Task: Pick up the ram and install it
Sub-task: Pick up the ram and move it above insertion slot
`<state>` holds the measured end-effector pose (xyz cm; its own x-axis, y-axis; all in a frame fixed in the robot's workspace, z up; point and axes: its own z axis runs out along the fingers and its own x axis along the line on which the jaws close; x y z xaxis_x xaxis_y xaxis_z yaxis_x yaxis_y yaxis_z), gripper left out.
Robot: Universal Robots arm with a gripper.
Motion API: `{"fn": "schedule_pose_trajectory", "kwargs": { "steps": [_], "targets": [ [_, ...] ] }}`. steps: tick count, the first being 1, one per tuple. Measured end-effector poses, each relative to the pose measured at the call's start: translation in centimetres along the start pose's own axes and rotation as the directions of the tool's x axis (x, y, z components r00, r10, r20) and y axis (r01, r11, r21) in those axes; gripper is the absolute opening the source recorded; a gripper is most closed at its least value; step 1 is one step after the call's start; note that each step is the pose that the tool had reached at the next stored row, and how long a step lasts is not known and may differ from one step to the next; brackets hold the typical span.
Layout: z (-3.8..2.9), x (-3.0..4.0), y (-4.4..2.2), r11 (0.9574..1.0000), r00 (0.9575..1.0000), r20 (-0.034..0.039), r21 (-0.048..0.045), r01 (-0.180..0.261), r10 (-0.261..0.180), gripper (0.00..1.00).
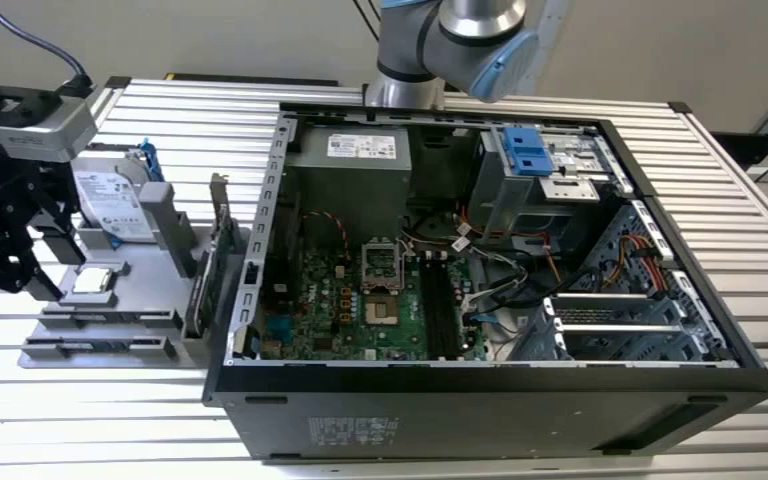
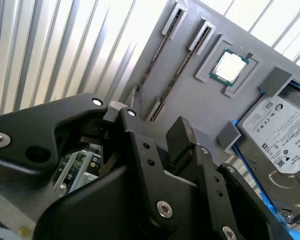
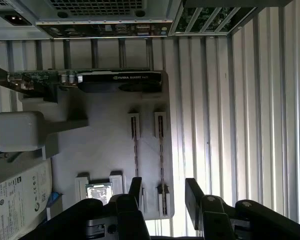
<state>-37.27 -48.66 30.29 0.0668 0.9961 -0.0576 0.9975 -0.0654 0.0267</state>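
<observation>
While the fingers (image 3: pixel 136 189) of the gripper (image 3: pixel 164 186) stand apart with nothing clamped, they hang over the gray tray (image 3: pixel 105 150). Below their gap the ram (image 3: pixel 161 157) stands on edge in its slotted holders. It shows only as a thin dark line, with a second stick (image 3: pixel 134 147) just beside it. A processor (image 3: pixel 99 191) sits near, the hard drive (image 3: pixel 17 205) is cut off at the frame edge, and the open computer case (image 1: pixel 491 300) stands to the exterior view's right.
</observation>
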Motion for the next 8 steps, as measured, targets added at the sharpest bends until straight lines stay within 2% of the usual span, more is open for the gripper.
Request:
{"fn": "schedule_pose_trajectory", "kwargs": {
  "steps": [4,8],
  "targets": [
    [0.38,0.02,-0.04,0.9999,1.0,-0.0011,-0.011,0.001,-0.001,1.0],
    [0.73,0.03,-0.14,0.9998,0.9999,-0.002,-0.0163,0.014,-0.014,1.0]
  ]
}}
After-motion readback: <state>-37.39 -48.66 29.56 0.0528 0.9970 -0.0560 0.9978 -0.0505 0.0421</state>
